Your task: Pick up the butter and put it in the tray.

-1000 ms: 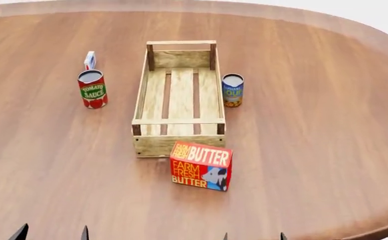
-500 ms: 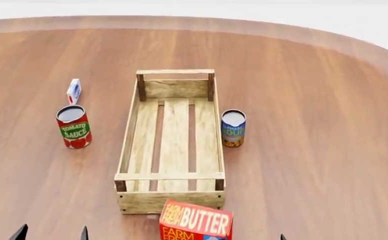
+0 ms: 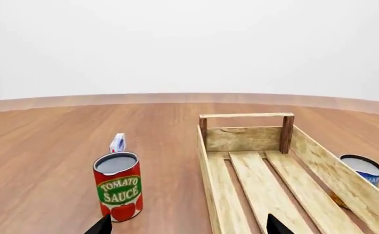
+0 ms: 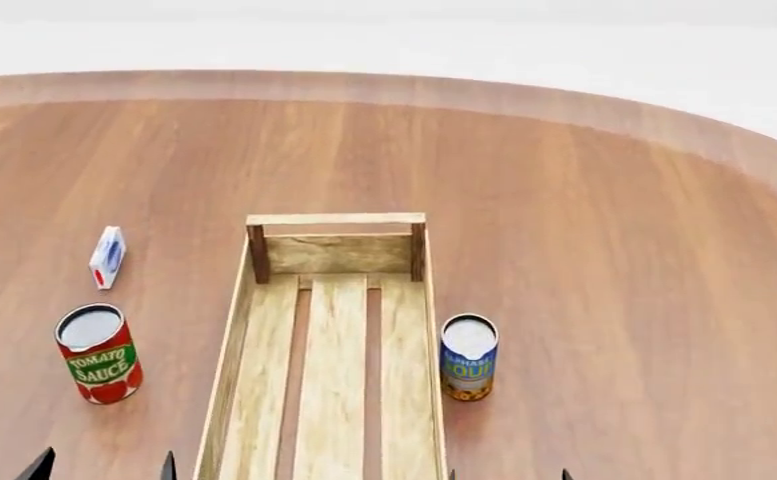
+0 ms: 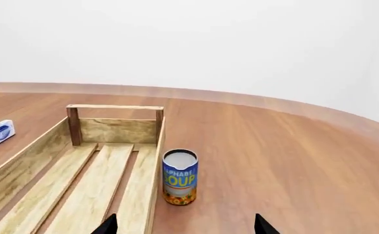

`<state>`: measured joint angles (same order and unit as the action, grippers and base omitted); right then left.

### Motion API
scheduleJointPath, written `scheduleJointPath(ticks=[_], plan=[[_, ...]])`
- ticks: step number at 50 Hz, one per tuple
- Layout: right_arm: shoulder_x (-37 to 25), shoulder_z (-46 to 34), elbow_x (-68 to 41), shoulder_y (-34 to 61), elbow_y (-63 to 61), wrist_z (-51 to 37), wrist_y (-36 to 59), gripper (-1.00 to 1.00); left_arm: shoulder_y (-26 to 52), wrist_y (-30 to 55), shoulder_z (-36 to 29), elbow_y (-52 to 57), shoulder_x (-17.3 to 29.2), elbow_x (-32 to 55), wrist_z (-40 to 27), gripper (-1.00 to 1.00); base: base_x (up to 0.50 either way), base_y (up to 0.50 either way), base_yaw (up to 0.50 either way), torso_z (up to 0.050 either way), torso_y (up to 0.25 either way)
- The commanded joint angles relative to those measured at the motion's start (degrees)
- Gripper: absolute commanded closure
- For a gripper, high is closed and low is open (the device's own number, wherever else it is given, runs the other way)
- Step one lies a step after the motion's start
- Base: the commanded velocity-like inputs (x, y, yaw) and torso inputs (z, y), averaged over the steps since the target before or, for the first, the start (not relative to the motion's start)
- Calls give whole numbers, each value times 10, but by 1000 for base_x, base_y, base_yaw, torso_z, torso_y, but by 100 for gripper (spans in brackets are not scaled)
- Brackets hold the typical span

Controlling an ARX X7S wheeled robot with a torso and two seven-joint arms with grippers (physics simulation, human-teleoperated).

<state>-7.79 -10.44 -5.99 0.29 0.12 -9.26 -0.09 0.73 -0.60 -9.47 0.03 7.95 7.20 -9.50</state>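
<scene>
Both pincers empty, butter out of view (approach not begun).
Left pincer (image 3: 186,228) and right pincer (image 5: 184,226) spread open; tray (image 4: 228,370) lies ahead between them; next: find the butter.

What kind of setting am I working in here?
Likely a simulated pantry-style tabletop: a big round-edged wooden table against blank white, with a slatted wooden tray, a tomato sauce can and a soup can.
</scene>
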Motion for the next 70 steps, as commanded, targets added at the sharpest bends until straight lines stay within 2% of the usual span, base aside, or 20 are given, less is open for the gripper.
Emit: scheduleJointPath(ticks=[1,5,16,19,22,24,26,28,30,34,38,43,49,55,60,61,63,70], plan=[[-4,-5,-5,0,-2,-5,1,-100,1,-1,-5,1,4,4,-5,-100,500,-12,0,0,0],[-3,-4,-8,3,-3,-10,7,-100,0,-1,-7,2,6,5,-7,-100,500,-9,0,0,0],[-4,-5,-18,9,1,-17,20,-100,-1,-1,-11,5,9,9,-11,-100,0,0,0,0,0],[0,6,-50,14,-8,-16,56,-100,1,0,-11,3,10,11,-12,-100,0,0,0,0,0],[-1,17,-78,27,-36,-28,124,-100,1,6,-9,10,13,16,-14,-100,0,0,0,0,0],[-22,19,-109,40,-128,-36,238,-100,-1,16,-8,22,14,21,-15,-100,0,0,0,0,0],[-34,31,-133,59,-186,-49,306,-100,5,22,-9,17,13,23,-17,-100,0,0,0,0,0],[-41,34,-137,74,-212,-57,334,-100,9,26,-10,13,12,24,-18,-100,0,0,0,0,0],[-52,57,-181,127,-249,-67,429,-100,16,28,-13,5,10,24,-18,-100,0,0,0,0,0],[-53,99,-235,186,-273,-77,505,-100,22,24,-16,-5,8,22,-19,-100,0,0,0,0,0],[-63,128,-294,296,-302,-110,651,-100,33,15,-18,-25,5,21,-21,-100,0,0,0,0,0],[-62,145,-334,425,-249,-130,779,-100,41,-1,-20,-49,3,23,-19,-100,0,0,0,0,0],[-65,139,-342,494,-217,-131,813,-100,36,-8,-22,-53,5,24,-21,-100,0,0,0,0,0],[-72,113,-343,525,-191,-125,825,-100,27,-9,-23,-42,10,27,-23,-100,0,0,0,0,0],[-101,35,-313,546,-145,-84,765,-100,24,-8,-23,-38,13,31,-24,-100,0,0,0,0,0],[-112,9,-305,556,-136,-70,756,-100,24,-8,-23,-38,13,31,-25,-100,0,0,0,0,0],[-125,-39,-319,611,-80,-29,808,-100,23,-8,-23,-35,14,33,-25,-100,0,0,0,0,0],[-195,-279,-295,700,-73,113,784,-100,25,-10,-25,-40,16,34,-28,-100,0,0,0,0,0]])
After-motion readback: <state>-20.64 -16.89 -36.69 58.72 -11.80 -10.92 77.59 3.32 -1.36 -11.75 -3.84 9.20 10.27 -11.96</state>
